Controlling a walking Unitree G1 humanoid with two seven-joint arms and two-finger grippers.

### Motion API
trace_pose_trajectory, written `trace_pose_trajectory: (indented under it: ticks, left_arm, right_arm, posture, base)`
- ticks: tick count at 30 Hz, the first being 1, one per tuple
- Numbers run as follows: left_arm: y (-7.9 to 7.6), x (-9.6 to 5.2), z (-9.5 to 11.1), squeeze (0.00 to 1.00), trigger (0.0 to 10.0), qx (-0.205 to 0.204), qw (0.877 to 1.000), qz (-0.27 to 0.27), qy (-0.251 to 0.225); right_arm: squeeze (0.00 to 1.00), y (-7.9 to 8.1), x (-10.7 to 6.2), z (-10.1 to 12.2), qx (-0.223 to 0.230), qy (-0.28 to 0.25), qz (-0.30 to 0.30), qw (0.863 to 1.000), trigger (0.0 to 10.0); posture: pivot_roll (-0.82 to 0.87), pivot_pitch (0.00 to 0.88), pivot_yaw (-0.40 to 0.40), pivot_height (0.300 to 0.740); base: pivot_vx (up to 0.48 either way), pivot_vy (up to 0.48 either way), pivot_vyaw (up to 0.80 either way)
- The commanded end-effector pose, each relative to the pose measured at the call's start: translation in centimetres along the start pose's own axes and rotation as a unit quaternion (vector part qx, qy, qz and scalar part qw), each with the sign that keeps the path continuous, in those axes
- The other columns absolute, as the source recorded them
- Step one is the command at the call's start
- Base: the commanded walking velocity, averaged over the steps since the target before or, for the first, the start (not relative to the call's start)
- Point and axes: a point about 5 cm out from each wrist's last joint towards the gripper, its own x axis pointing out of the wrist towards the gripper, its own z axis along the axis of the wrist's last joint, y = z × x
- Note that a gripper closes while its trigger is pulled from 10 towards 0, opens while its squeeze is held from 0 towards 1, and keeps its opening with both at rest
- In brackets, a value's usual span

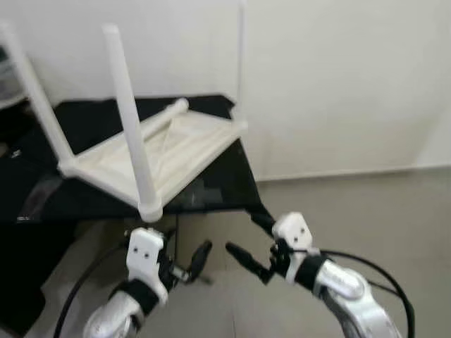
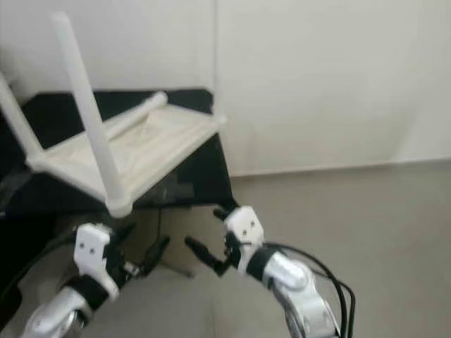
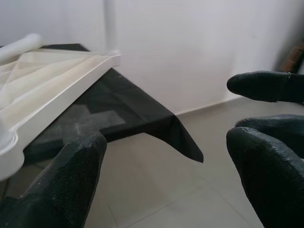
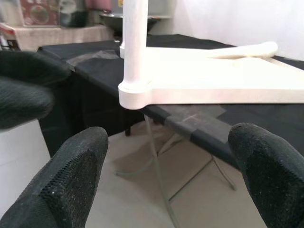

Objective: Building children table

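A white children's table (image 1: 169, 151) lies upside down on a black-covered table (image 1: 218, 184), its near corner jutting over the edge. Three legs stand up from it: a front one (image 1: 130, 120), a left one (image 1: 35, 98) and a thin far one (image 1: 241, 63). One more leg (image 1: 163, 116) lies loose across the underside. My left gripper (image 1: 189, 257) is open below the front corner, holding nothing. My right gripper (image 1: 250, 239) is open beside it, just under the black cloth's edge, also holding nothing. The right wrist view faces the front leg's socket (image 4: 135, 92).
A white wall (image 1: 338, 84) rises behind, meeting beige floor tiles (image 1: 380, 211) to the right. Thin metal folding legs (image 4: 161, 180) stand under the black table. Boxes and a bowl (image 4: 38, 12) sit beyond its far side. Black cables (image 1: 380, 274) loop from both wrists.
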Motion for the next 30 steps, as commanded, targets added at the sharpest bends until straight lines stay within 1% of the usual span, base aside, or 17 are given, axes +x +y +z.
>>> trace_pose_trajectory:
  ticks: [1, 2, 5, 12, 14, 21, 30]
  left_arm:
    - [0.2, 0.1, -0.4, 0.0, 10.0, -0.004, 1.0, 0.006, 0.012]
    - [0.2, 0.5, -0.4, 0.0, 10.0, -0.007, 1.0, 0.01, 0.008]
    - [0.2, 0.8, -0.5, 0.0, 10.0, -0.011, 1.0, 0.014, 0.007]
    - [0.4, 0.9, -1.1, 0.0, 10.0, -0.029, 0.999, 0.021, 0.013]
    - [0.4, 1.0, -1.4, 0.0, 10.0, -0.038, 0.999, 0.025, 0.018]
    - [0.7, 1.3, -1.9, 0.0, 10.0, -0.034, 0.999, 0.033, 0.026]
    - [0.7, 1.9, -2.1, 0.0, 10.0, -0.025, 0.999, 0.039, 0.026]
  right_arm:
    - [0.0, -0.2, 0.1, -0.5, 0.004, 0.009, -0.013, 1.0, 10.0]
    - [0.0, -0.6, 0.1, -0.6, 0.0, 0.012, -0.023, 1.0, 10.0]
    - [0.0, -0.8, 0.1, -0.7, 0.0, 0.015, -0.033, 0.999, 10.0]
    - [0.0, -1.2, -0.1, -1.1, 0.005, 0.018, -0.068, 0.998, 10.0]
    - [0.0, -1.3, -0.2, -1.2, -0.001, 0.021, -0.086, 0.996, 10.0]
    - [0.0, -1.6, -0.1, -1.3, -0.005, 0.022, -0.096, 0.995, 10.0]
    - [0.0, -1.9, 0.0, -1.4, -0.018, 0.024, -0.109, 0.994, 10.0]
  posture:
    - [0.02, 0.042, -0.031, 0.74]
    - [0.02, 0.04, -0.034, 0.74]
    - [0.02, 0.04, -0.039, 0.74]
    - [0.02, 0.036, -0.042, 0.74]
    - [0.01, 0.032, -0.043, 0.74]
    - [0.0, 0.032, -0.046, 0.74]
    - [0.0, 0.028, -0.054, 0.74]
  base:
    - [0.0, -0.472, 0.8]
    - [0.0, -0.472, 0.8]
    - [0.0, -0.472, 0.8]
    - [0.0, -0.472, 0.8]
    - [0.0, -0.472, 0.8]
    - [0.0, -0.472, 0.8]
    - [0.0, -0.475, 0.8]
